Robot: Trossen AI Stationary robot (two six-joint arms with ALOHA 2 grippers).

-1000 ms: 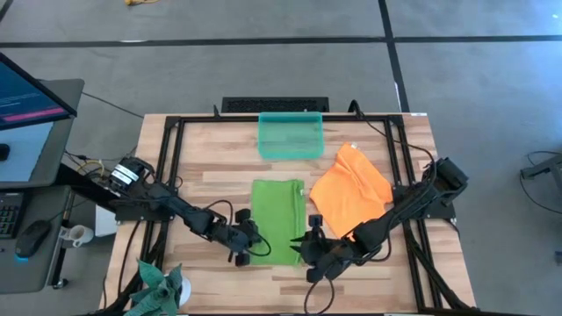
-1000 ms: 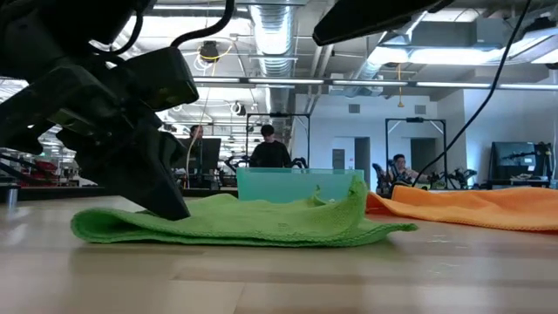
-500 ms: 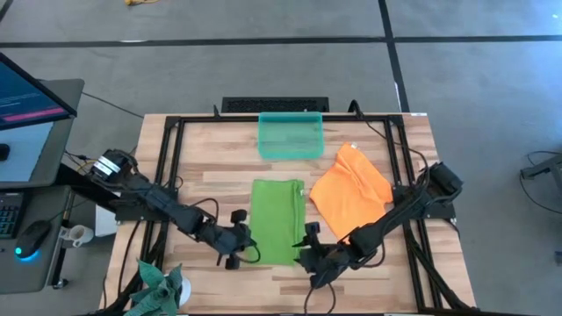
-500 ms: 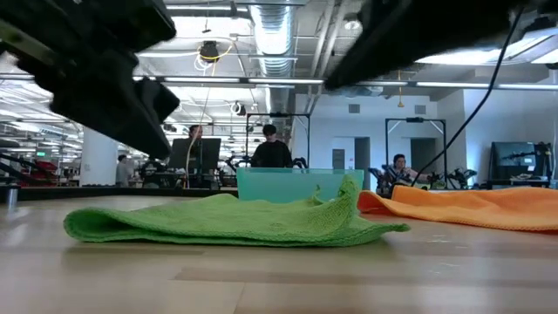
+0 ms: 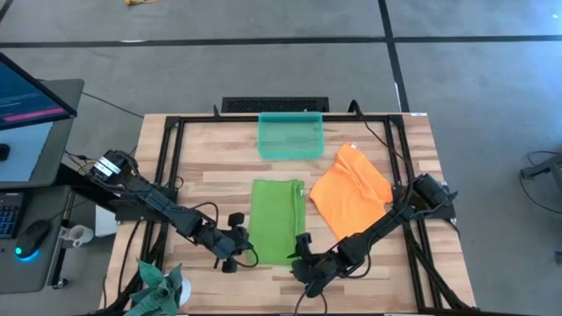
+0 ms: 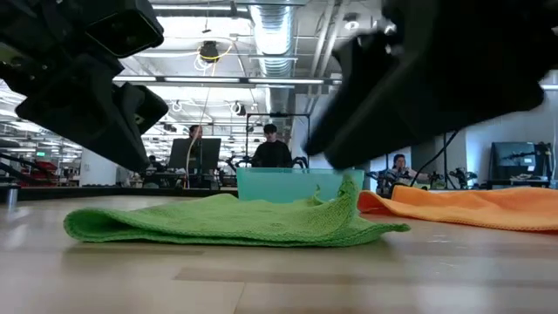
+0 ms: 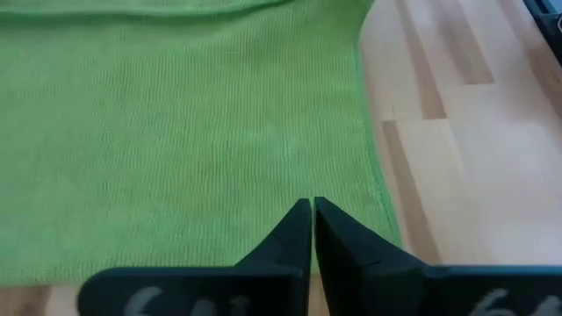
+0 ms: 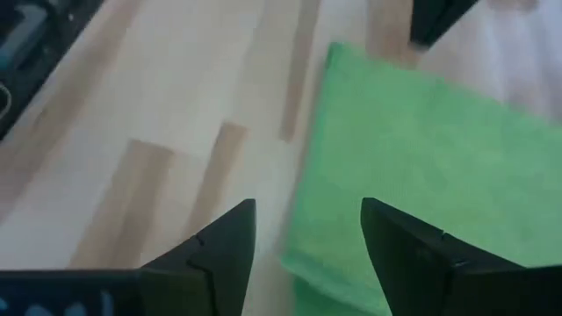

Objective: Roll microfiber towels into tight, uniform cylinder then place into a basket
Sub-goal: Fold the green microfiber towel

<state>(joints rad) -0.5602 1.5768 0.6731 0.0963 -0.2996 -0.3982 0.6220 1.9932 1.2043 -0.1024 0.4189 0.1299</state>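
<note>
The green towel (image 5: pixel 277 221) lies unrolled; left gripper (image 5: pixel 239 255) pressed together, right gripper (image 5: pixel 301 262) spread beside its near edge; next, pinch that edge.

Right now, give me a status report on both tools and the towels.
Left tool shut, empty, at green towel near edge. Right tool open at its near corner. Orange towel flat, unrolled. Basket empty, nothing blocking.

Basket (image 5: pixel 291 136) at upper centre of the table (image 5: pixel 211 162), one towel (image 5: pixel 277 221) flat below it – second towel (image 5: pixel 351 193) just right, left gripper (image 5: pixel 239 252) at the first towel's lower left corner, right gripper (image 5: pixel 299 254) at its lower right – plant (image 5: pixel 158 288) at lower left.
</note>
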